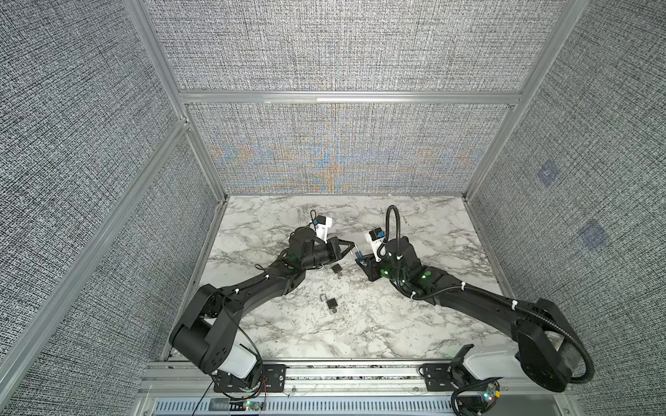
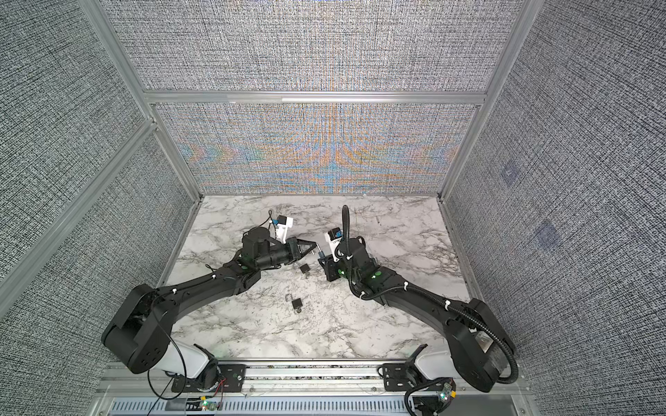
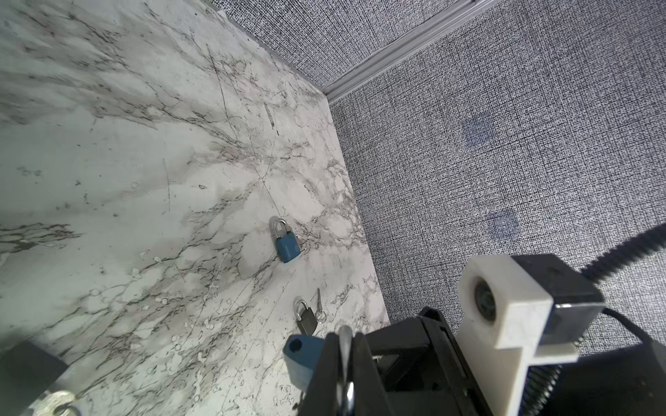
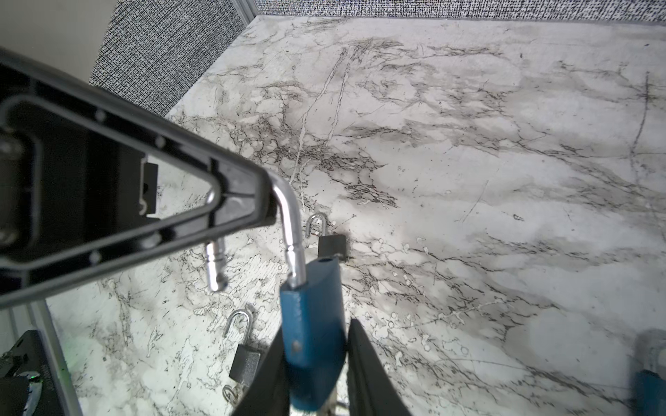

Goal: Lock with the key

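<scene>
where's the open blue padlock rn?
Open blue padlock hangs above table centre in both top views: left gripper clamps its shackle, body between right gripper's jaws.

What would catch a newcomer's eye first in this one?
A blue padlock held above the middle of the marble table: the left gripper pinches its open shackle, and the right gripper brackets its body. Just toward the arm bases, two black padlocks lie open.

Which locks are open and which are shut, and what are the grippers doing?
held blue lock: open, one shackle end out.
left gripper: shut on that shackle.
right gripper: around that lock, grip unclear.
far dark lock: open.
near dark lock: open.
lying blue lock: shut.
grey lock: looks shut.
</scene>
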Action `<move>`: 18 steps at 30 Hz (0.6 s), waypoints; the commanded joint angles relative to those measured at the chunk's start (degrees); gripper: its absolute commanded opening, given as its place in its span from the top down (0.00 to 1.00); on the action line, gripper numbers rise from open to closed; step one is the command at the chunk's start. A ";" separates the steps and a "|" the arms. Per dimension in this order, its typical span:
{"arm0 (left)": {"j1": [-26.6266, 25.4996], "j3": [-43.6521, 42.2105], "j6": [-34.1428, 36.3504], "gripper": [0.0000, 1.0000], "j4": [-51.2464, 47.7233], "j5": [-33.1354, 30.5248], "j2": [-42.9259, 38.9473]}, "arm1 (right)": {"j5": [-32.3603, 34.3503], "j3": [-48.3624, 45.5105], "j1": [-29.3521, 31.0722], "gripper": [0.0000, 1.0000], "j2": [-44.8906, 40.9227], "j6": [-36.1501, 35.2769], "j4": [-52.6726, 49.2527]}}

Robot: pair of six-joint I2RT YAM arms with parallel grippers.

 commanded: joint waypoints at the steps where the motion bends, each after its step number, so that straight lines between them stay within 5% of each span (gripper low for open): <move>1: 0.03 0.16 -0.17 1.00 1.48 0.46 -0.63 | 0.32 0.19 0.07 0.82 0.23 -0.07 1.84; 7: 0.05 -0.05 0.13 1.00 0.91 0.19 -1.08 | 1.32 -1.64 -0.06 1.00 -1.35 0.59 3.06; 12: 0.05 0.08 1.36 0.98 -0.39 0.58 -0.90 | -0.93 -2.36 -0.47 1.00 -3.54 0.21 2.35; 16: 0.29 2.01 5.70 0.68 -6.83 0.55 -0.76 | -9.72 -0.29 -2.65 1.00 -4.41 0.06 -3.13; 18: 0.40 3.46 9.38 0.63 -11.75 0.15 -0.69 | -14.72 0.95 -3.85 1.00 -4.56 0.06 -6.04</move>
